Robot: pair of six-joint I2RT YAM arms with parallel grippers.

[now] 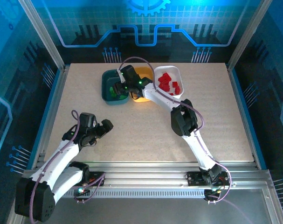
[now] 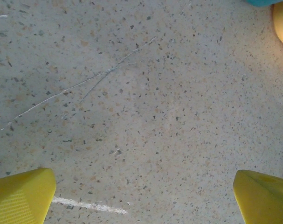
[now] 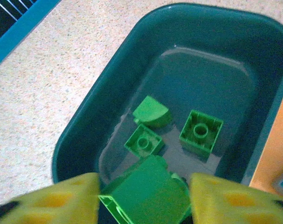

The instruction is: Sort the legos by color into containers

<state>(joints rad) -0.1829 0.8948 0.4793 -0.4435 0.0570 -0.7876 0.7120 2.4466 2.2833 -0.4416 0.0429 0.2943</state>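
A green brick above the dark teal tray
The left gripper gapes wide and empty over bare table. The right gripper has its yellow fingers flanking the brick; whether they clamp it cannot be told. Beyond, three green bricks lie on the tray floor.

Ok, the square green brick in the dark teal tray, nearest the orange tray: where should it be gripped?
Grip the square green plastic brick by two opposite flat side walls, coming straight down from above. It sits hollow side up on the floor of the dark teal plastic tray with bare floor around it, so both sides look reachable. The round tube inside offers a poor hold.
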